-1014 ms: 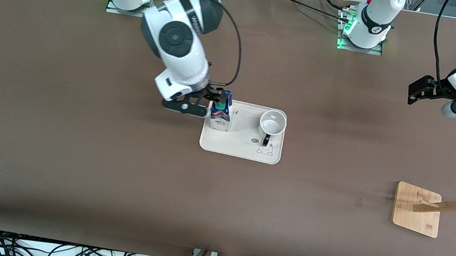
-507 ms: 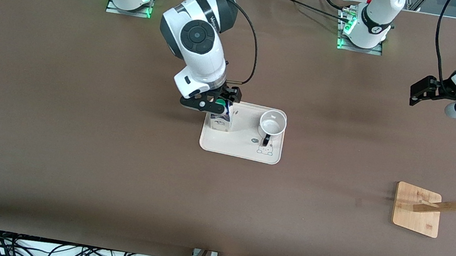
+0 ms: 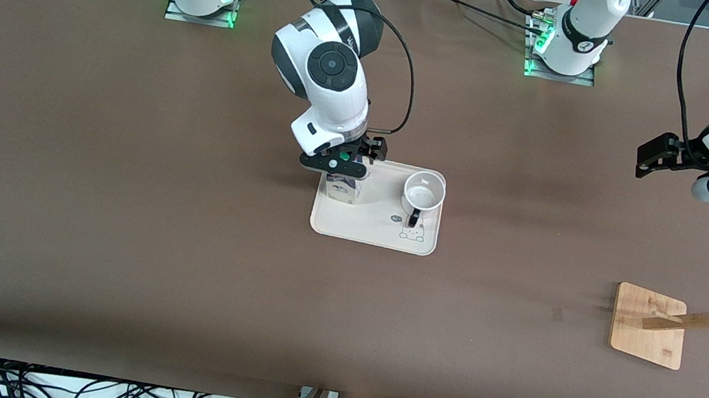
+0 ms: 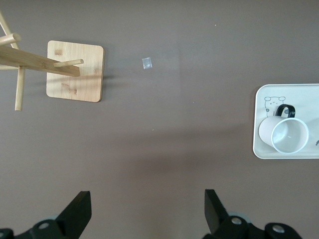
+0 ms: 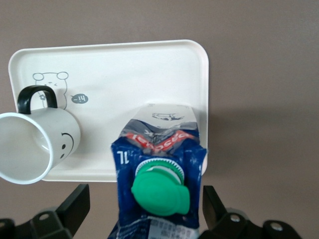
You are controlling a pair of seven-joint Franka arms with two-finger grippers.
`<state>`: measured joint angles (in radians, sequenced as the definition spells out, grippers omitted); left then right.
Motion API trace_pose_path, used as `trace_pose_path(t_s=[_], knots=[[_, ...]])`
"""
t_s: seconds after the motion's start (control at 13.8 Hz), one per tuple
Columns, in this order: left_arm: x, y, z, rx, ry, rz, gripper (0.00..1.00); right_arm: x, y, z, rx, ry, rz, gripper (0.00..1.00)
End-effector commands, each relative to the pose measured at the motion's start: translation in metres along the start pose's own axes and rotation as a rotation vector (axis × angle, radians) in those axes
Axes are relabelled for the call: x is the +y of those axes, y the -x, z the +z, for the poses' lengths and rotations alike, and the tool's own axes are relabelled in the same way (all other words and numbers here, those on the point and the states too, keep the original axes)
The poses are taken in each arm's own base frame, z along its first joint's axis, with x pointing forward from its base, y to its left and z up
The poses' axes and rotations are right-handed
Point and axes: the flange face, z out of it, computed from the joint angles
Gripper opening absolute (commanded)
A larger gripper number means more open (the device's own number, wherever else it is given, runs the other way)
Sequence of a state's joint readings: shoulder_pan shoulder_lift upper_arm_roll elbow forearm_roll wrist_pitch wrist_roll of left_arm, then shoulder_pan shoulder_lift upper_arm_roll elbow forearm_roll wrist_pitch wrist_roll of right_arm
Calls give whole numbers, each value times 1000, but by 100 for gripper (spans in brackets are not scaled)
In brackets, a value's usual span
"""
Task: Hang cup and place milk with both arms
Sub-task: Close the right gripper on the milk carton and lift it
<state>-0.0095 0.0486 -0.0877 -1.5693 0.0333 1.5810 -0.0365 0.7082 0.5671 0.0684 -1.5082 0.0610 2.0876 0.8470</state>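
We see the brown surface filling the frame. At center, the tray carries the milk and the cup. The right gripper hangs over the milk, jaws released astride it. At the frame's right edge, the left gripper hangs over bare surface, jaws released.

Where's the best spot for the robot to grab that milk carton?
Probably the flat side walls of the milk carton, just below its sloped top, coming straight down from above. It stands upright on the tray, and the open right gripper already straddles it.
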Motion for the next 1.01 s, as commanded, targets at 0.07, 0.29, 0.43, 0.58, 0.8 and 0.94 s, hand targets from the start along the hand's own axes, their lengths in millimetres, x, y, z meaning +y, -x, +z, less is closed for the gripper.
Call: trace_pose_path(t_s=[0.07,0.29,0.43,0.58,0.8,0.94], knots=[[2,-2,-8,-3,-1,-6,100,5,1,4,6,23,2,76],[1,-2,-7,-4,-1,-6,100,8,-3,3,4,23,-13,41],[1,-2,-7,-4,-1,-8,100,8,-5,-3,10,14,-29,34],[2,-2,-7,-4,-1,-5,100,11,-7,-16,18,7,-35,31],[2,-2,-7,-4,-1,-5,100,18,-10,-41,11,12,-55,30],[2,-2,-7,-4,-1,-5,100,20,-10,-48,9,15,-55,30]])
